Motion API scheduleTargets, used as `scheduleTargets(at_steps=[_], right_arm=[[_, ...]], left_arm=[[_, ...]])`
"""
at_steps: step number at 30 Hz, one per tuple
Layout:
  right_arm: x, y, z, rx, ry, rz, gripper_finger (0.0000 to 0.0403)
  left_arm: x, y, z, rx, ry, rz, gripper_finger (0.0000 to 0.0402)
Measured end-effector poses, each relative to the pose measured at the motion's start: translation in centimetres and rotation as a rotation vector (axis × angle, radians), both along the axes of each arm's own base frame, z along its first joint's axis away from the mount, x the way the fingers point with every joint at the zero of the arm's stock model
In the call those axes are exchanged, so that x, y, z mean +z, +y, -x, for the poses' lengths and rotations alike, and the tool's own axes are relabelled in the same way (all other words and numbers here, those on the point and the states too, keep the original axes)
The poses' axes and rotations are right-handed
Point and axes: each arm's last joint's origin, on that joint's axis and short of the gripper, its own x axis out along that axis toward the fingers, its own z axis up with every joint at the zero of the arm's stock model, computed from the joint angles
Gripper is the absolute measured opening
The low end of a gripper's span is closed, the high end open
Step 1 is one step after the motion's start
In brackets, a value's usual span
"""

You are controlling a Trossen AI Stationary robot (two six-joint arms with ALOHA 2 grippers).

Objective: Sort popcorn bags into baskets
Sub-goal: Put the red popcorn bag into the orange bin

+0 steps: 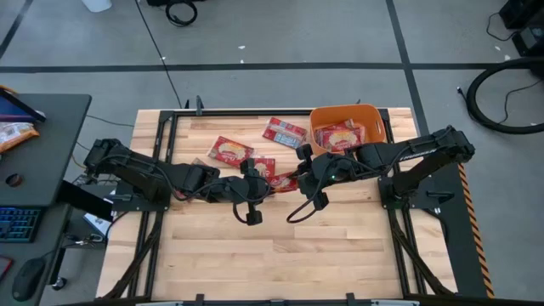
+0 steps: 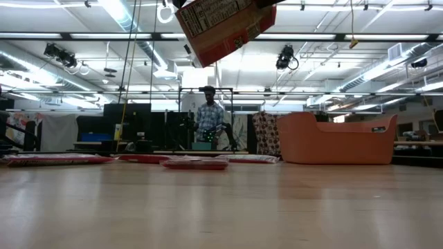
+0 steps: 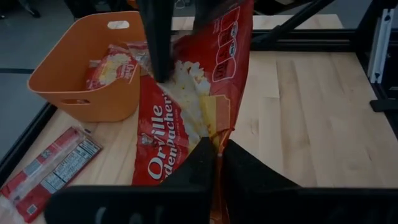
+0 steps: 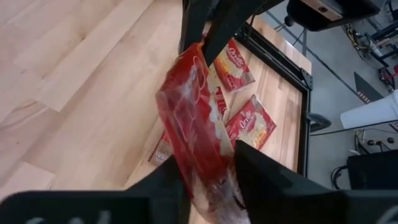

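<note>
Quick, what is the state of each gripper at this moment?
Left gripper: jaws shut on the popcorn bag, held in the air.
Right gripper: jaws partly open, closing on the same bag's other end.

Lighting bright and even, from ceiling strip lights (image 2: 131, 19) overhead. Shadows on the table (image 1: 340, 246) faint. Low view soft, near tabletop blurred.
</note>
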Motion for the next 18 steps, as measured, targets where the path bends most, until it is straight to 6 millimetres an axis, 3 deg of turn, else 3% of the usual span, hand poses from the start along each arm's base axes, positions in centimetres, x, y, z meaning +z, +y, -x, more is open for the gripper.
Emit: scheduleTargets(at_steps=[4,8,14,18], right_arm=[[-0.1,0.0,0.0,0.005,0.007,-0.004,0.0056],[-0.1,0.0,0.1,0.008,0.011,-0.008,0.0018],[-0.1,-0.6,1.1,-0.097,0.062,0.098,0.0028],[0.5,-1.3,2.5,-0.212,0.07,0.147,0.0042]], left_arm=[[0.0,0.0,0.0,0.01,-0.002,-0.004,0.0029],[0.2,0.2,0.1,0.051,-0.013,-0.019,0.0069],[1.5,0.6,1.3,0.075,-0.04,-0.027,0.0163],[2.1,1.0,2.4,0.105,-0.023,-0.047,0.0199]])
